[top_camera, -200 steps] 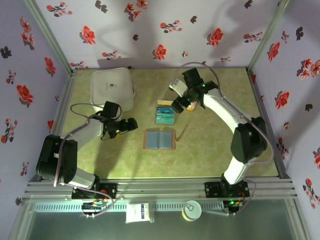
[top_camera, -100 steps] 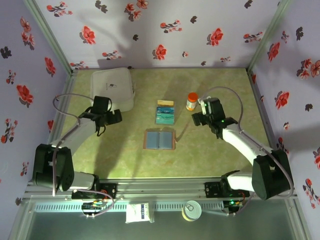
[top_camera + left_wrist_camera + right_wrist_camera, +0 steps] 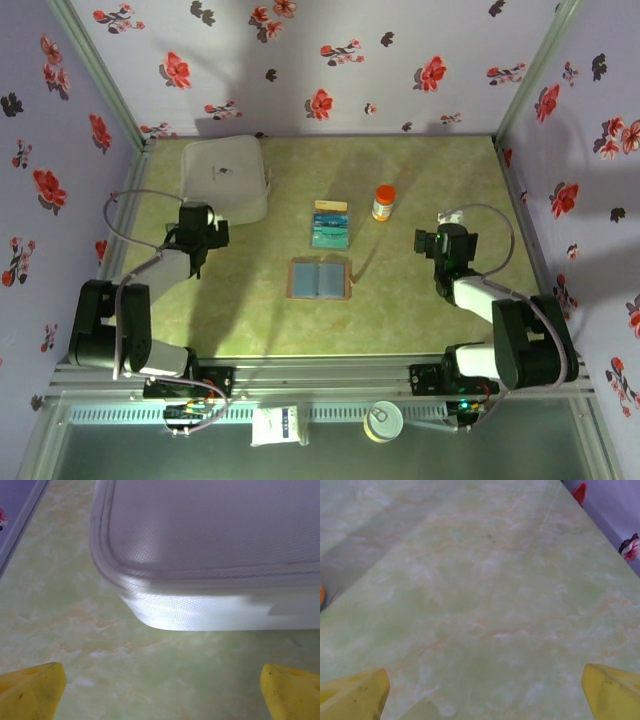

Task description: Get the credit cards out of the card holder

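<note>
The card holder (image 3: 320,279) lies open on the table's middle, blue-grey inside with a brown rim. Just behind it rest the credit cards (image 3: 331,224), teal and blue with a tan strip at the far end, outside the holder. My left gripper (image 3: 203,222) is folded back at the left, beside the white box, well apart from both. In the left wrist view it (image 3: 162,695) stands open and empty. My right gripper (image 3: 445,240) sits at the right, away from the cards. Its own view shows it (image 3: 482,695) open over bare table.
A white square box (image 3: 225,177) stands at the back left, and its near corner (image 3: 200,545) looms close ahead of the left fingers. An orange-capped bottle (image 3: 383,202) stands right of the cards. Flowered walls enclose three sides.
The right arm has drawn back from over the cards and bottle to the right side. The left arm has pulled away from the holder toward the white box. Both grippers stay open.
</note>
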{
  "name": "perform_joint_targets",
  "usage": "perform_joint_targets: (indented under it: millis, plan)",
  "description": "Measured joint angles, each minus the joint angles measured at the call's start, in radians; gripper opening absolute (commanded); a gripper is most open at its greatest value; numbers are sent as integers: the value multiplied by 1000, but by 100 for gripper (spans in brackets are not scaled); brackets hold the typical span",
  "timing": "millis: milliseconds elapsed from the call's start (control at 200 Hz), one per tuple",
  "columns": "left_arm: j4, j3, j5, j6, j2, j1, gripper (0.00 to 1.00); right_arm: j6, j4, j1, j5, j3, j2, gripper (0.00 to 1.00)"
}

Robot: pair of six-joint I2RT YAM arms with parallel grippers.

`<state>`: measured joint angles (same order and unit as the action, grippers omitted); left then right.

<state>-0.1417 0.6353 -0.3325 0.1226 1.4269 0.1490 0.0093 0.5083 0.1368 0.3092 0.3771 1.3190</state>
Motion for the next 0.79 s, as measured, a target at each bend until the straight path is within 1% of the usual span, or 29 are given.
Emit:
perform_joint_targets:
  millis: [80, 180, 255, 350, 455, 530, 575, 795]
  plan:
    - [-91, -45, 18, -24, 32, -31, 100, -2, 78, -6, -8, -3, 27, 99]
    - [-213, -71, 30, -79, 55, -42, 100, 3, 179, -32, -36, -3, 75, 99]
    - [-312, -85, 53, -101, 73, -51, 100, 12, 243, -66, -64, -3, 134, 99]
    - [-395, -109, 105, -107, 81, -89, 100, 19, 317, -85, -92, -4, 216, 99]
    - [-475, -145, 162, -107, 81, -130, 100, 25, 327, -90, -127, -4, 240, 99]
    - [-515, -167, 189, -107, 81, -138, 100, 29, 340, -98, -135, -4, 240, 99]
    - [-568, -190, 204, -107, 87, -141, 100, 36, 340, -102, -135, -4, 240, 99]
    - [-653, -229, 214, -106, 112, -142, 100, 48, 340, -105, -135, -3, 240, 99]
